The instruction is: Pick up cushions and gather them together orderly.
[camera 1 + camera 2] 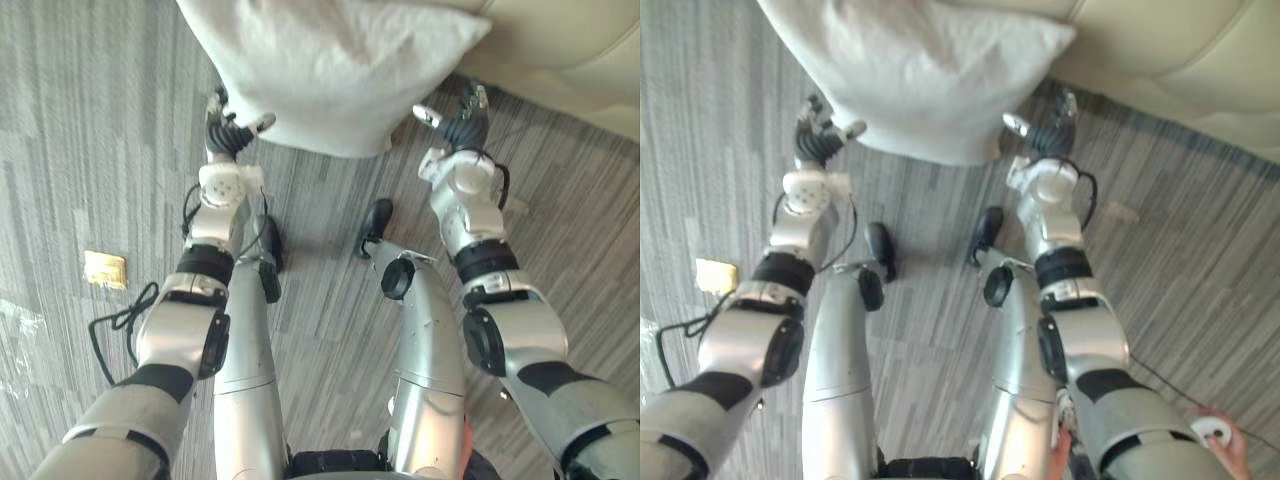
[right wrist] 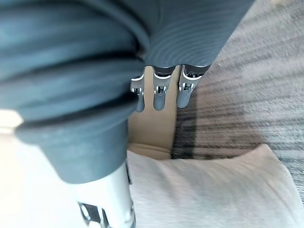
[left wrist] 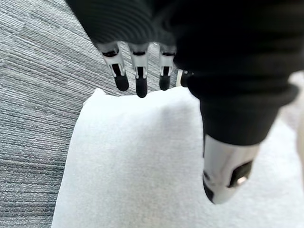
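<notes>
Left eye view: one white cushion (image 1: 320,70)

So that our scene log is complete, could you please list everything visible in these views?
cushion: one, white, between the two hands
sofa: one, beige, beyond the cushion, to the right
carpet: grey, striped, covering the floor
floor plate: one, brass-coloured, set in the carpet on the robot's left
small object: one, white, in a person's hand
person's hand: at least one, near right corner
left hand: open, at the cushion's left edge
right hand: open, at the cushion's right edge
</notes>
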Controlling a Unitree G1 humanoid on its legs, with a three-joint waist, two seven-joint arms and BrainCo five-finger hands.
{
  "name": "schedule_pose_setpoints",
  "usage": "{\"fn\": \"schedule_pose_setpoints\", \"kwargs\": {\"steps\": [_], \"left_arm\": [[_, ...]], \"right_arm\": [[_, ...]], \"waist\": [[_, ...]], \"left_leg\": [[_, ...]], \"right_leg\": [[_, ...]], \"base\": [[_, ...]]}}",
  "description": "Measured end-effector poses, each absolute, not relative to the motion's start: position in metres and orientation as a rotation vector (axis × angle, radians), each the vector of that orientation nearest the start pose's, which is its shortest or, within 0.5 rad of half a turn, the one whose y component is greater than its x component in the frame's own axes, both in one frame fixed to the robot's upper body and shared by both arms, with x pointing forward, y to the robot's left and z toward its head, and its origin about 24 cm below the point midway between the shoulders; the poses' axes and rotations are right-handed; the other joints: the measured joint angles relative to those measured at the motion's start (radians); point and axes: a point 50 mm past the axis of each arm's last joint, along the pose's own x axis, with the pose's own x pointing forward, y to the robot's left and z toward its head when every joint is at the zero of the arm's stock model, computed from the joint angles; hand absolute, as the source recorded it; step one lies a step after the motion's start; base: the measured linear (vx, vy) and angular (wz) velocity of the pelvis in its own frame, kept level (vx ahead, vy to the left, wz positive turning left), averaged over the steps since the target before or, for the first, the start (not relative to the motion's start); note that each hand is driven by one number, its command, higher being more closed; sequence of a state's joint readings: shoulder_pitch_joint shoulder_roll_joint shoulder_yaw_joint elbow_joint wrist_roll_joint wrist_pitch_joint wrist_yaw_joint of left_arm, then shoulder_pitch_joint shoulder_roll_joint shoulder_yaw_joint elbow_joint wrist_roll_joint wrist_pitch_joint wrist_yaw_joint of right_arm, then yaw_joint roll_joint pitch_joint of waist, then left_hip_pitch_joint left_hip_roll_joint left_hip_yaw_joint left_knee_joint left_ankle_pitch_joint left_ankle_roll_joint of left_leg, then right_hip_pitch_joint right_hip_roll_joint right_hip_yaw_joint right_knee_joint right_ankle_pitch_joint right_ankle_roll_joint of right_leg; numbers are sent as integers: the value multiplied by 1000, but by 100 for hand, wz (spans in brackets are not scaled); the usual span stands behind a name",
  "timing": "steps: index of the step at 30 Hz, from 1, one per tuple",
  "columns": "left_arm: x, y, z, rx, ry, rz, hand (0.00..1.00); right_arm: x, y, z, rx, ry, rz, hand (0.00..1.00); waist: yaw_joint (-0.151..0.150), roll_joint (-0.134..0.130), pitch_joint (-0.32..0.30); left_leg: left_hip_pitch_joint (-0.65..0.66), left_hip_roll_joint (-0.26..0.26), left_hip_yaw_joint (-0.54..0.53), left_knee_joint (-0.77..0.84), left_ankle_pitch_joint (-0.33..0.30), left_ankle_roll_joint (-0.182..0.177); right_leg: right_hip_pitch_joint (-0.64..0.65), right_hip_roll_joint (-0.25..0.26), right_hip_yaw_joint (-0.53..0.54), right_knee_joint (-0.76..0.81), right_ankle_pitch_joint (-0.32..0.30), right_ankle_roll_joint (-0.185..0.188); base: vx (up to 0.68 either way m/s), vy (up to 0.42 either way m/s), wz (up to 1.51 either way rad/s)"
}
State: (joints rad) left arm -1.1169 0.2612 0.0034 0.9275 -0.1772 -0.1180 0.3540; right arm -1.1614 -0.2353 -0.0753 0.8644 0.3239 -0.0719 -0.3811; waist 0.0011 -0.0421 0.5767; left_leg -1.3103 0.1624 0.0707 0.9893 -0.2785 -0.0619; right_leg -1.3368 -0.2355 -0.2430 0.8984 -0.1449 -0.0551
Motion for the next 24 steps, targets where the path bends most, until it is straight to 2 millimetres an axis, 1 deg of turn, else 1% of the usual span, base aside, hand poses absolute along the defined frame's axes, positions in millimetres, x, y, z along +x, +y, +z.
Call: {"fn": "schedule_pose_setpoints", "kwargs": {"steps": [5, 7, 11, 13, 14, 15, 16, 17, 20, 24], "left_arm": [[417, 167, 245, 25, -329, 400, 0], [416, 169, 248, 11, -331, 439, 0], [416, 165, 253, -7, -338, 454, 0], [415, 159, 260, -31, -358, 441, 0], [415, 156, 267, -40, -378, 432, 0], [414, 149, 277, -62, -402, 411, 0], [413, 148, 281, -68, -416, 408, 0], [412, 145, 285, -69, -428, 404, 100], [410, 142, 292, -83, -449, 426, 100], [408, 147, 297, -88, -471, 455, 100]], "right_arm": [[418, -158, 270, 292, -341, -334, 0], [417, -152, 277, 307, -354, -332, 0], [417, -145, 283, 335, -360, -320, 0], [416, -143, 288, 340, -371, -320, 0], [416, -142, 293, 344, -381, -320, 100], [414, -140, 299, 349, -399, -314, 100], [414, -139, 302, 350, -405, -309, 100], [414, -137, 304, 363, -409, -302, 100], [411, -128, 310, 433, -420, -269, 100], [411, -126, 308, 516, -405, -258, 100]], "waist": [[-3, 0, 0], [-8, 0, 0], [-14, -1, 0], [-14, -1, 0], [-14, -1, 0], [-13, -1, 0], [-13, -1, 0], [-13, -1, 0], [-17, -1, 0], [-13, -1, 0]], "left_leg": [[-51, 0, -3, 2, 3, 2], [-73, 1, -3, 1, 6, 5], [-94, 1, -1, 4, 7, 6], [-98, -1, -2, 3, 7, 7], [-102, -1, -2, 3, 8, 8], [-107, -2, 1, 0, 10, 12], [-109, -3, 3, -1, 11, 12], [-111, -5, 5, -2, 12, 12], [-119, -7, 2, -4, 15, 10], [-120, -9, 1, -6, 17, 7]], "right_leg": [[-44, 2, 0, -13, 9, 8], [-61, 5, -1, -24, 18, 10], [-75, 7, 0, -34, 31, 16], [-76, 7, 0, -38, 33, 19], [-79, 7, 0, -41, 35, 19], [-86, 7, 4, -44, 39, 20], [-90, 8, 7, -45, 41, 20], [-94, 8, 11, -46, 43, 20], [-101, 8, 11, -47, 45, 20], [-105, 9, 12, -46, 45, 19]], "base": [[-51, 36, -1], [-57, 37, -7], [-40, 39, -5], [-37, 32, 0], [-58, 34, 0], [-61, 33, -1], [-65, 31, -1], [-43, 20, -2], [-48, 21, 0], [-48, 16, 2]]}}
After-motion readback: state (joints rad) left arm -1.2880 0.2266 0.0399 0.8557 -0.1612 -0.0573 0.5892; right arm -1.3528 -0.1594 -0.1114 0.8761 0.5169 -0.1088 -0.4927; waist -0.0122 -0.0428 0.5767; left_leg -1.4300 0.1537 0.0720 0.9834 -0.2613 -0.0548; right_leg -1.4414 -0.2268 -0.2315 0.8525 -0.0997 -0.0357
